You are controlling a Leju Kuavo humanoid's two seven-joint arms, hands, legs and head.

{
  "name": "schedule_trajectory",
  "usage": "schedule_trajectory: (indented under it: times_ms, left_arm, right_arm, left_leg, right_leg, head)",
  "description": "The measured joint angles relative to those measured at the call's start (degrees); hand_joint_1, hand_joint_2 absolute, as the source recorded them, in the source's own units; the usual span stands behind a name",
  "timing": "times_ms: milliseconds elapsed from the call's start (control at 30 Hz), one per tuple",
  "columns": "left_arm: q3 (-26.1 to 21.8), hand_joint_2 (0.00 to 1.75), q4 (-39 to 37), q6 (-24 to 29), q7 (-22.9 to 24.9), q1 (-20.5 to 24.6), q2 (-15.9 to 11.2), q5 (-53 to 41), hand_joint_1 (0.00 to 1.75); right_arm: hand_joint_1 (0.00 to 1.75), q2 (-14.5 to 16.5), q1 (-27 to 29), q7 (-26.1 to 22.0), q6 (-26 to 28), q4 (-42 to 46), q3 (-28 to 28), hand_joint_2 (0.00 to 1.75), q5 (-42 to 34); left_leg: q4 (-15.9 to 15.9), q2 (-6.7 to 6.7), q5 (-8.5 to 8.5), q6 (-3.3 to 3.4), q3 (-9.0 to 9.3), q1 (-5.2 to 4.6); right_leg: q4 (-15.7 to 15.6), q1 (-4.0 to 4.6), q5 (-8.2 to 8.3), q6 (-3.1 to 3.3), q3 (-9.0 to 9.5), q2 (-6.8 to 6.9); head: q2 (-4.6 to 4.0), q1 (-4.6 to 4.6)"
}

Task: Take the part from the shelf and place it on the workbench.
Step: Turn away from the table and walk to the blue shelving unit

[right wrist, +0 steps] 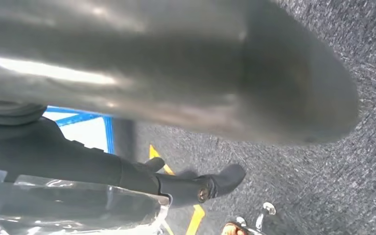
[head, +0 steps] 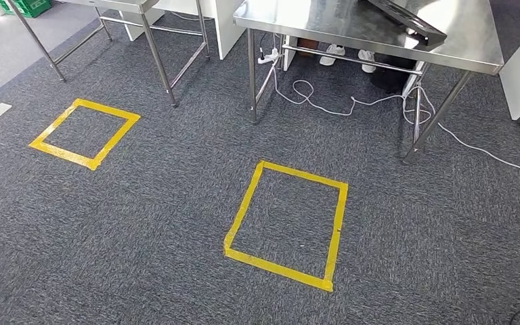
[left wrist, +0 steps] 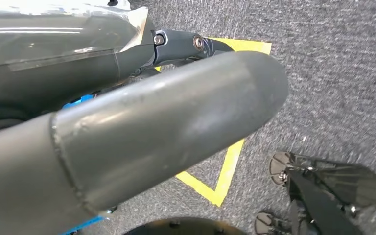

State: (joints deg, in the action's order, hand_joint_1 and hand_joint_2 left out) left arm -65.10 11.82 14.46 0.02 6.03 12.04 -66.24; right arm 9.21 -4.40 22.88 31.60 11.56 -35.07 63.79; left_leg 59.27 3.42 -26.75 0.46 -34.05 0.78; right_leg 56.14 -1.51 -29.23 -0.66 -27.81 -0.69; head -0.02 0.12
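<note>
You could not have told where the part lay or how it pointed. Whether your left hand (left wrist: 142,132) or right hand (right wrist: 176,73) grasped anything stayed unclear. Grey carpet (head: 413,237) carried two yellow tape squares (head: 240,217) before a steel table (head: 474,47).

**Workbench far right, part unsure**

The steel workbench (head: 393,30) stands far right on thin legs, its top flat and shiny. A dark piece (left wrist: 54,29) under clear crinkled film may be the part; I cannot tell.
</note>
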Motion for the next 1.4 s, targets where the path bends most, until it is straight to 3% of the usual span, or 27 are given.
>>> schedule_trajectory:
  times_ms: [100, 133, 167, 200, 267, 333, 400, 467, 533, 600, 667, 700, 733, 767, 833, 900, 967, 1033, 1100, 1167, 1200, 1233, 1267, 1333, 1400]
  left_arm:
    - [0.79, 0.0, -0.01, -0.03, 0.03, 0.03, -0.02, -0.79, 0.0]
    - [0.91, 0.0, -0.01, -0.03, 0.07, 0.03, -0.02, -0.95, 0.0]
    - [0.97, 0.0, -0.01, -0.02, 0.11, 0.0, -0.02, -1.07, 0.0]
    - [1.0, 0.0, -0.01, -0.01, 0.14, -0.03, -0.02, -1.1, 0.0]
    - [1.14, 0.0, 0.0, 0.02, 0.19, -0.02, -0.04, -1.13, 0.0]
    - [1.45, 0.0, 0.0, 0.09, 0.33, 0.12, -0.07, -1.16, 0.0]
    - [1.74, 0.0, 0.0, 0.39, 0.69, 0.31, -0.09, -1.2, 0.0]
    - [1.85, 0.0, 0.0, 0.91, 1.21, 0.36, -0.11, -1.21, 0.0]
    - [1.86, 0.0, -0.01, 1.45, 1.68, 0.38, -0.12, -1.22, 0.0]
    - [1.87, 0.0, -0.02, 1.91, 2.09, 0.53, -0.12, -1.35, 0.0]
    - [1.9, 0.0, -0.02, 2.34, 2.68, 0.62, -0.13, -1.82, 0.0]
    - [1.93, 0.0, -0.02, 2.57, 2.98, 0.6, -0.13, -2.13, 0.0]
    - [1.96, 0.0, -0.02, 2.78, 3.3, 0.58, -0.13, -2.43, 0.0]
    - [2.0, 0.0, -0.02, 2.97, 3.56, 0.57, -0.13, -2.67, 0.0]
    - [2.12, 0.0, -0.02, 3.35, 4.14, 0.62, -0.13, -3.16, 0.0]
    - [2.33, 0.0, -0.02, 3.61, 4.85, 0.67, -0.16, -3.89, 0.0]
    - [2.68, 0.0, -0.02, 3.68, 5.54, 0.6, -0.21, -4.86, 0.0]
    - [3.15, 0.0, -0.02, 3.68, 6.02, 0.47, -0.29, -5.58, 0.0]
    - [3.48, 0.0, -0.02, 3.68, 6.2, 0.45, -0.34, -5.83, 0.0]
    - [3.64, 0.0, -0.02, 3.68, 6.23, 0.48, -0.34, -5.91, 0.0]
    - [3.7, 0.0, -0.02, 3.68, 6.24, 0.45, -0.35, -5.92, 0.0]
    - [3.74, 0.0, -0.02, 3.68, 6.26, 0.4, -0.37, -5.93, 0.0]
    - [3.75, 0.0, -0.02, 3.68, 6.27, 0.37, -0.39, -5.93, 0.0]
    - [3.79, 0.0, -0.02, 3.68, 6.35, 0.4, -0.46, -6.08, 0.0]
    - [3.92, 0.0, -0.02, 3.68, 6.58, 0.58, -0.5, -6.29, 0.0]
  right_arm:
    - [0.0, 0.23, 0.15, 0.73, -0.14, 0.0, -0.32, 0.0, -0.02]
    - [0.0, 0.26, 0.21, 0.93, -0.21, 0.0, -0.37, 0.0, -0.01]
    - [0.0, 0.28, 0.24, 1.05, -0.3, 0.0, -0.39, 0.0, 0.0]
    - [0.0, 0.29, 0.22, 1.09, -0.4, 0.0, -0.41, 0.0, 0.01]
    - [0.0, 0.37, 0.12, 1.1, -0.56, 0.0, -0.43, 0.0, 0.01]
    - [0.0, 0.49, 0.04, 1.01, -0.64, 0.0, -0.44, 0.0, -0.02]
    - [0.0, 0.57, 0.0, 0.45, -0.68, 0.0, -0.52, 0.0, -0.15]
    - [0.0, 0.68, -0.09, -0.39, -0.74, 0.0, -0.63, 0.0, -0.14]
    - [0.0, 0.73, -0.19, -0.91, -1.01, 0.0, -0.66, 0.0, 0.42]
    - [0.0, 0.72, -0.18, -1.05, -1.62, 0.0, -0.62, 0.0, 1.55]
    - [0.0, 0.73, -0.08, -0.95, -2.42, -0.01, -0.46, 0.0, 2.95]
    - [0.0, 0.73, -0.01, -0.89, -2.77, -0.02, -0.34, 0.0, 3.57]
    - [0.0, 0.75, 0.03, -0.83, -3.19, -0.02, -0.22, 0.0, 4.1]
    - [0.0, 0.76, 0.05, -0.82, -3.61, -0.02, -0.07, 0.0, 4.57]
    - [0.0, 0.93, 0.04, -0.87, -4.57, -0.04, 0.45, 0.0, 5.93]
    - [0.0, 1.15, 0.01, -0.97, -5.62, -0.07, 1.38, 0.0, 8.01]
    - [0.0, 1.25, -0.05, -1.02, -6.5, -0.1, 2.66, 0.0, 10.19]
    - [0.0, 1.33, -0.12, -1.02, -7.0, -0.11, 3.92, 0.0, 11.57]
    - [0.0, 1.42, -0.1, -1.02, -7.1, -0.11, 4.8, 0.0, 12.04]
    - [0.0, 1.45, 0.04, -1.02, -7.1, -0.12, 5.36, 0.0, 12.19]
    - [0.0, 1.45, 0.09, -1.02, -7.11, -0.13, 5.53, 0.0, 12.2]
    - [0.0, 1.45, 0.1, -1.02, -7.11, -0.13, 5.66, 0.0, 12.2]
    - [0.0, 1.48, 0.08, -1.02, -7.13, -0.13, 5.79, 0.0, 12.23]
    - [0.0, 1.58, 0.01, -1.02, -7.17, -0.13, 6.19, 0.0, 12.55]
    - [0.0, 1.66, -0.05, -1.02, -7.41, -0.13, 6.78, 0.0, 13.43]
  left_leg:
    - [10.67, -2.59, -5.79, -0.64, -4.75, 0.04]
    - [13.92, -2.9, -6.95, -0.81, -6.13, 0.07]
    - [15.29, -3.1, -7.04, -0.89, -6.61, 0.11]
    - [13.93, -3.32, -5.93, -0.86, -5.72, 0.15]
    - [6.41, -4.38, -2.35, -0.54, -1.45, 0.19]
    - [-0.04, -5.96, -0.53, -0.09, 2.01, -0.01]
    - [-1.58, -6.26, -0.51, 0.35, 2.48, -0.39]
    - [-1.78, -5.35, -0.19, 1.02, 2.24, -0.55]
    - [-2.4, -4.53, 0.35, 1.85, 2.27, -0.37]
    - [-2.77, -3.73, 0.82, 2.49, 2.06, -0.22]
    - [-2.74, -2.66, 1.05, 2.72, 1.7, -0.27]
    - [-2.71, -2.06, 1.12, 2.72, 1.61, -0.29]
    - [-2.69, -1.42, 1.19, 2.65, 1.6, -0.28]
    - [-2.65, -0.77, 1.24, 2.55, 1.64, -0.27]
    - [-2.35, 0.42, 1.28, 2.18, 1.58, -0.39]
    - [-2.03, 1.31, 1.25, 1.6, 1.3, -0.6]
    - [-2.01, 2.02, 1.39, 0.94, 1.0, -0.49]
    - [-0.71, 1.09, 0.54, 0.41, 0.2, -0.27]
    - [4.79, -1.32, -2.81, -0.01, -2.35, -0.16]
    - [12.84, -2.76, -6.51, -0.43, -6.12, -0.03]
    - [15.27, -3.03, -7.13, -0.55, -7.28, 0.04]
    - [15.44, -3.22, -6.6, -0.6, -7.33, 0.1]
    - [13.17, -3.51, -5.09, -0.57, -6.16, 0.17]
    - [4.73, -5.31, -1.52, -0.33, -1.68, 0.16]
    - [-0.67, -6.62, 0.03, 0.11, 1.11, -0.12]
  right_leg:
    - [-0.04, 0.22, 0.22, 0.72, -0.3, 1.64]
    - [-0.03, 0.36, 0.23, 0.78, -0.39, 2.24]
    - [-0.02, 0.47, 0.21, 0.8, -0.48, 2.81]
    - [-0.02, 0.53, 0.2, 0.8, -0.51, 3.28]
    - [-0.02, 0.61, 0.14, 0.8, -0.34, 4.05]
    - [0.02, 0.96, 0.01, 0.64, -0.14, 4.61]
    - [0.07, 1.37, -0.06, 0.34, -0.22, 5.18]
    - [0.01, 1.57, -0.06, -0.16, -0.23, 5.8]
    - [1.58, 1.52, -1.21, -0.52, -0.92, 4.59]
    - [7.68, 1.22, -4.44, -0.24, -3.8, 2.3]
    - [15.38, 1.02, -7.44, -0.12, -7.48, 1.3]
    - [17.13, 0.96, -7.74, -0.42, -8.32, 1.15]
    - [16.41, 0.89, -6.98, -0.94, -7.96, 1.03]
    - [13.36, 0.79, -5.4, -1.55, -6.48, 0.78]
    - [4.91, 0.46, -1.91, -2.35, -2.58, -0.95]
    - [0.71, 0.35, -0.43, -1.91, -1.01, -2.14]
    - [0.43, 0.42, -0.16, -0.91, -0.94, -1.45]
    - [0.25, 0.19, 0.23, 0.02, -0.68, -0.48]
    - [0.13, 0.08, 0.44, 0.71, -0.66, 0.59]
    - [0.15, 0.28, 0.39, 0.96, -0.77, 1.81]
    - [0.16, 0.34, 0.35, 0.99, -0.8, 2.44]
    - [0.17, 0.37, 0.32, 1.02, -0.81, 3.0]
    - [0.17, 0.38, 0.27, 1.03, -0.76, 3.47]
    - [0.2, 0.56, 0.06, 0.87, -0.56, 4.21]
    - [0.22, 1.04, -0.23, 0.39, -0.42, 4.88]
  head:
    - [0.0, -0.42]
    - [0.0, -0.41]
    - [0.0, -0.41]
    - [0.0, -0.41]
    - [0.0, -0.43]
    - [0.0, -0.41]
    - [0.0, -0.27]
    - [0.0, -0.19]
    - [0.0, -0.09]
    - [0.0, 0.19]
    - [0.0, 0.39]
    - [0.0, 0.4]
    - [0.0, 0.42]
    - [0.0, 0.41]
    - [0.0, 0.43]
    - [0.0, 0.35]
    - [0.0, 0.27]
    - [0.0, 0.16]
    - [0.0, -0.1]
    - [0.0, -0.24]
    - [0.0, -0.23]
    - [0.0, -0.24]
    - [0.0, -0.25]
    - [0.0, -0.28]
    - [0.0, -0.14]
